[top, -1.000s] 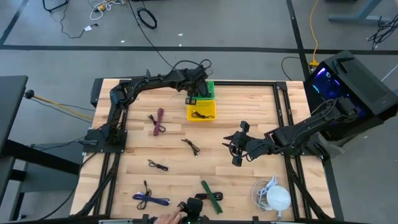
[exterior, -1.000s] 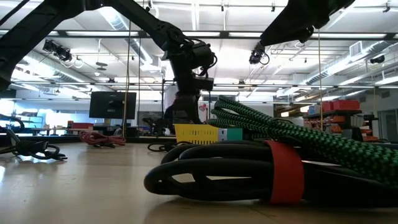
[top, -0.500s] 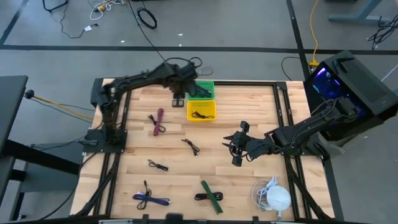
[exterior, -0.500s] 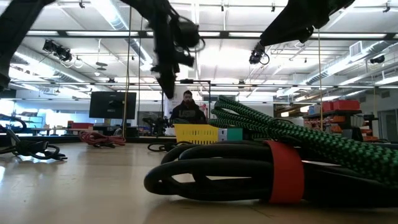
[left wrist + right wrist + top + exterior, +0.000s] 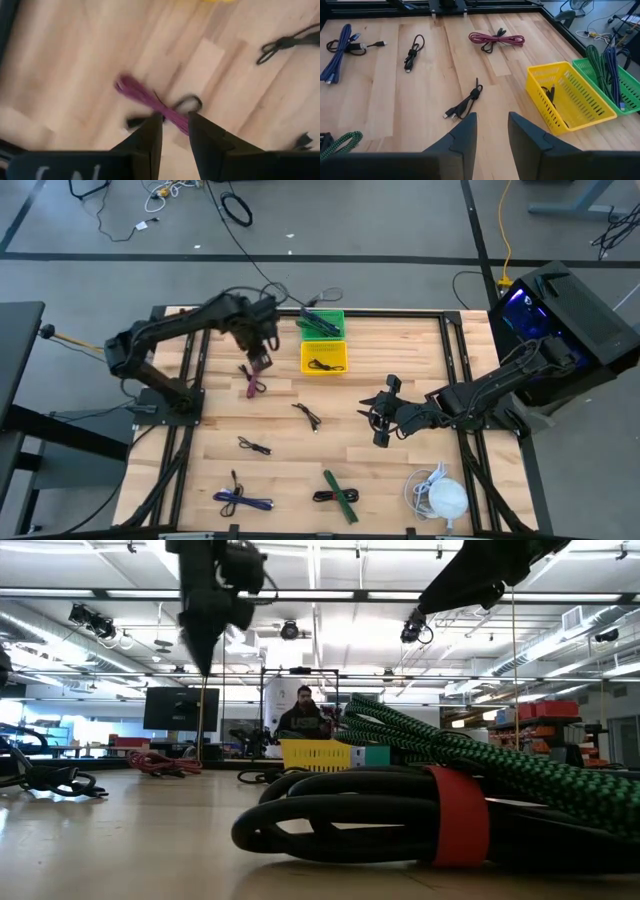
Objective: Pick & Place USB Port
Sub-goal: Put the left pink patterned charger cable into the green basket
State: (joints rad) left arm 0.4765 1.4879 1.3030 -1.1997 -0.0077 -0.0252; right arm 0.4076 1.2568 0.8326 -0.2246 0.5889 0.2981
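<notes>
The left tool (image 5: 262, 360) is held over the far left part of the wooden counter (image 5: 400, 470), directly above the purple cable (image 5: 254, 376), which lies flat on the planks. In the left wrist view the purple cable (image 5: 155, 104) is seen just ahead of the 2 dark fingers (image 5: 150, 142), which stand slightly apart with nothing between them. No contact with the cable can be made out.

The purple cable is a thin cord bundled into a narrow hank and tied near its middle. Just beside it, toward the far edge, a yellow basket (image 5: 324, 357) of slotted plastic is set, with a small black cable inside; a green basket (image 5: 324, 325) touches it on the far side and holds dark cords.

The right tool (image 5: 378, 420) is held above the counter's right half, well apart from the purple cable, its fingers apart and empty. A short black cable (image 5: 308, 416) lies between the 2 tools, and another black cable (image 5: 254, 446) lies nearer the front. Near the front edge a blue cable (image 5: 243, 501), a braided green cable (image 5: 340, 495) and a white cable (image 5: 438, 495) are laid. The counter is made of pale wooden planks with visible joints.
</notes>
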